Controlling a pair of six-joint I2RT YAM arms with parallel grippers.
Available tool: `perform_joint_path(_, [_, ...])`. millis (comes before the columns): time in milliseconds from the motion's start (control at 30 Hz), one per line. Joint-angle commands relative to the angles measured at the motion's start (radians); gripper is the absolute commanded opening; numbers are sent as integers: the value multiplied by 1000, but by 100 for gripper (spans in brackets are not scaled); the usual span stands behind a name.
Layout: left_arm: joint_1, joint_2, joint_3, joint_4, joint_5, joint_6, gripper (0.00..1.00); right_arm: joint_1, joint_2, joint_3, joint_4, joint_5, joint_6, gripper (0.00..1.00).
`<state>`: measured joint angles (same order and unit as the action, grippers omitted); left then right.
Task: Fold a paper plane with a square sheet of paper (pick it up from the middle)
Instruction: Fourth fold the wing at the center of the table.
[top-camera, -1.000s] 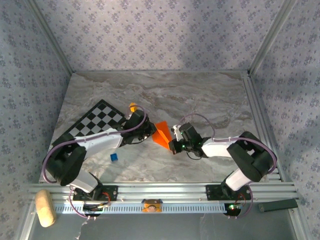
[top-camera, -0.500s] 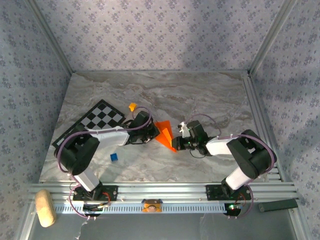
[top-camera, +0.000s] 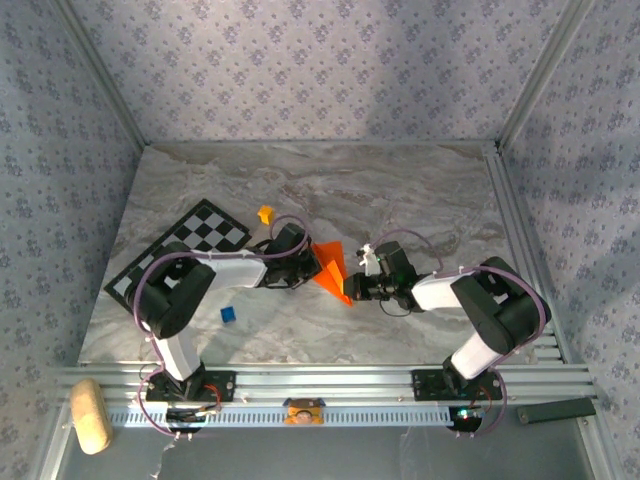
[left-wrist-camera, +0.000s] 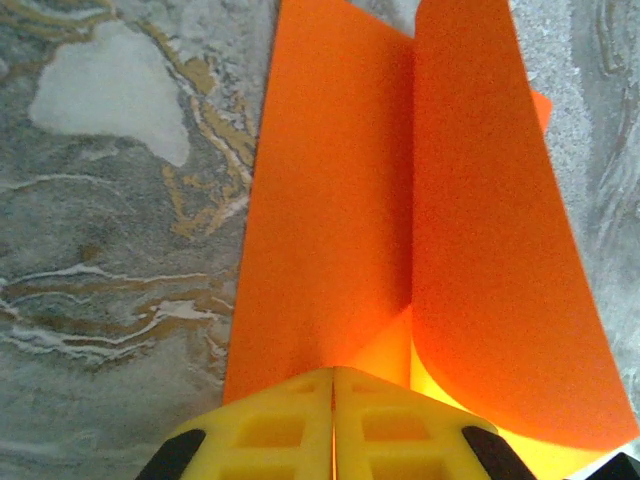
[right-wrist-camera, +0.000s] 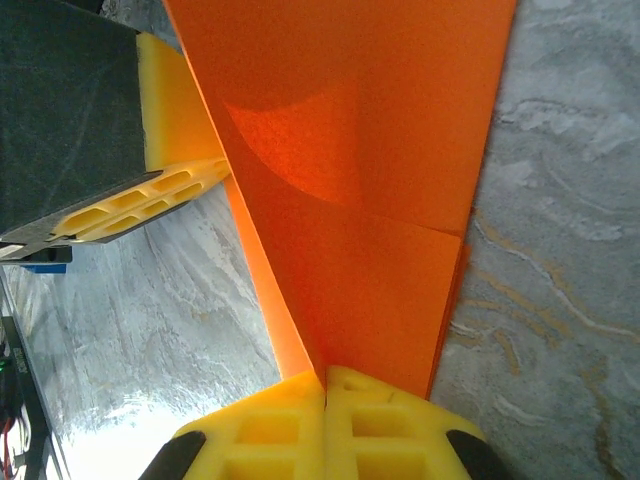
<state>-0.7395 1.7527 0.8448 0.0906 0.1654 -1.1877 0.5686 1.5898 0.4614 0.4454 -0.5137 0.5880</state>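
Note:
The square sheet of paper (top-camera: 331, 266) is bright orange, folded into a creased pointed shape, and stands up off the marble table between both grippers. My left gripper (top-camera: 311, 263) comes from the left and is shut on the paper's edge; in the left wrist view the yellow jaws (left-wrist-camera: 333, 372) meet with the paper (left-wrist-camera: 420, 200) rising from them, one flap curling to the right. My right gripper (top-camera: 352, 284) holds the opposite side. Its jaws (right-wrist-camera: 325, 374) are shut on the fold of the paper (right-wrist-camera: 370, 150), and a left finger (right-wrist-camera: 150, 195) shows beyond the sheet.
A black-and-white checkered board (top-camera: 185, 245) lies at the left. A small yellow-orange cube (top-camera: 265, 213) sits behind the left gripper and a small blue cube (top-camera: 229, 314) in front of the left arm. A tan block (top-camera: 90, 415) rests beyond the front rail.
The left gripper has moved down to the table and closed on the paper's left edge. The right gripper has stayed almost in place with the paper still in it.

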Motion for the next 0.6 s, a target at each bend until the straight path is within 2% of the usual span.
perform_joint_path(0, [3,13,5,-23,6,-1,6,-6,6,9,-34,-11,18,0])
perform_joint_path(567, [-3,-25,-47,-71,-44,-48,5,-9,4,6,-14,-36,94,0])
